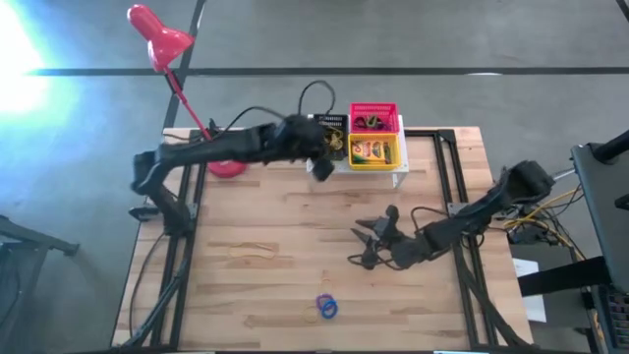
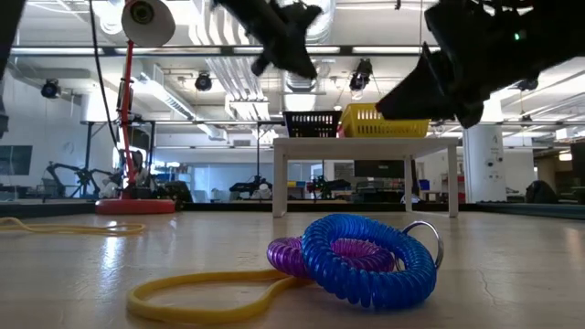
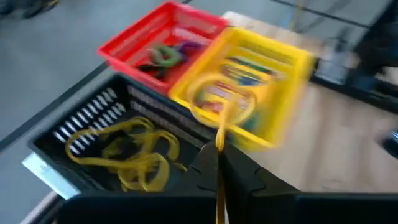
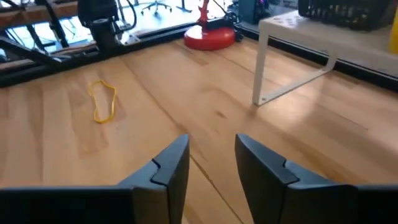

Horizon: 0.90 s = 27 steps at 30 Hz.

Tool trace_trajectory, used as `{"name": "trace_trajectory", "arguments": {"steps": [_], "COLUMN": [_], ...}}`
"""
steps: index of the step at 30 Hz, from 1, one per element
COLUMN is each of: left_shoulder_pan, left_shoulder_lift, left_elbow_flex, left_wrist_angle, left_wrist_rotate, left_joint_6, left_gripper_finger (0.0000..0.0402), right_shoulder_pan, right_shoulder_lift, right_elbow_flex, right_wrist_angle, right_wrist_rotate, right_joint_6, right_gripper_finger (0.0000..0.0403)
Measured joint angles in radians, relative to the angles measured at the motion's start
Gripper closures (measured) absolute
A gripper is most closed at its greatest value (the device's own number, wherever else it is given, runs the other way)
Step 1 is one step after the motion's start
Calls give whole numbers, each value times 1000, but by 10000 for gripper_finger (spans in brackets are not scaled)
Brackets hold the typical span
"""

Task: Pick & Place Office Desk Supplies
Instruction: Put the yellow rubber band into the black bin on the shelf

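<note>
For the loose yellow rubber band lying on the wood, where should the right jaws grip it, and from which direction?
Pinch one long side of the yellow rubber band from straight above. It lies flat as a thin, narrow loop on the table, so no side offers any height to grip.

Left tool (image 3: 219, 163), fingers closed on a thin yellow rubber band (image 3: 219, 112) whose loop rises above the fingertips. Beyond: black basket (image 3: 87, 130) holding yellow rubber bands (image 3: 134, 152); red basket (image 3: 161, 31) with green and purple elastic rings (image 3: 165, 55); yellow basket (image 3: 280, 62) containing crayon boxes (image 3: 239, 78). Wooden counter (image 3: 336, 137) alongside.
</note>
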Motion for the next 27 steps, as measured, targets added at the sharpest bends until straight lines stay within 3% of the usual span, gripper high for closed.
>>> {"name": "trace_trajectory", "arguments": {"steps": [5,8,11,17,23,27], "left_shoulder_pan": [110,164,206,218,56,-150], "left_shoulder_lift": [124,161,165,91,-66,-187], "left_elbow_flex": [80,110,129,136,0,-205], "left_wrist_angle": [-3,-40,-100,-176,-123,51], "left_wrist_rotate": [10,93,196,207,205,116], "left_joint_6": [6,31,37,30,31,51], "left_gripper_finger": [367,337,299,243,236,238], "right_shoulder_pan": [5,5,5,5,5,-7], "right_shoulder_lift": [76,95,100,91,95,96], "right_elbow_flex": [-3,11,24,22,23,22], "right_wrist_angle": [112,112,118,118,137,136], "right_wrist_rotate": [-1,-3,-4,-3,-19,-163], "right_joint_6": [-52,-67,-73,-95,-116,-169], "right_gripper_finger": [286,291,296,305,309,302]}}
